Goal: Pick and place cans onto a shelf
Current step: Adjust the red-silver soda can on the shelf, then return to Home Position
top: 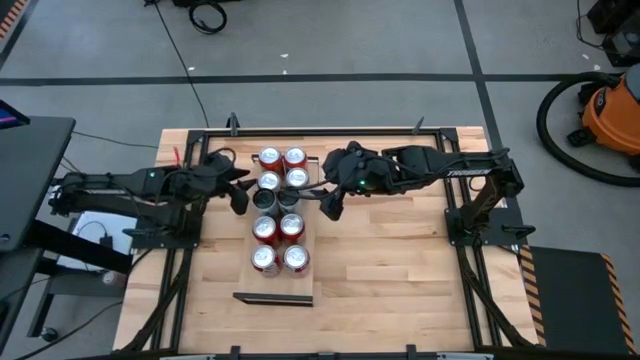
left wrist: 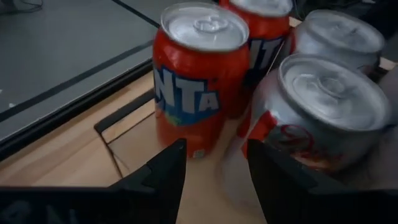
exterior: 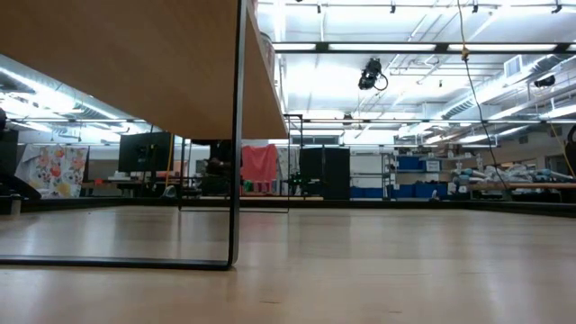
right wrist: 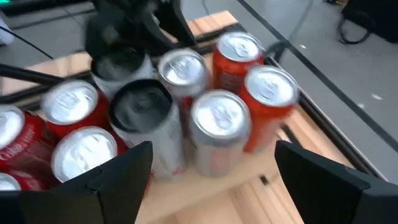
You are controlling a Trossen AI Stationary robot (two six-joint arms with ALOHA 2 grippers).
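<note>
Ten cans stand upright in two rows on the shelf (top: 312, 215), a light board with a dark rail (top: 272, 297) at its near end. The far pair are orange-red cans (top: 269, 157); in front of them come two silver cans (top: 297, 178), two black-topped cans (top: 263, 200) and four red cans (top: 265, 258). My left gripper (top: 240, 196) is open and empty just left of the rows, facing an orange can (left wrist: 199, 81) and a silver can (left wrist: 323, 112). My right gripper (top: 331, 206) is open and empty just right of the rows, with the cans (right wrist: 217, 124) before its wide-apart fingers (right wrist: 118, 177).
The shelf sits raised above the wooden tabletop (top: 400, 260); the low view shows its underside (exterior: 135, 63) and its rail (exterior: 237, 135). The black table frame (top: 470, 240) runs along the edges. Bare tabletop lies to the right of the shelf and toward the near edge.
</note>
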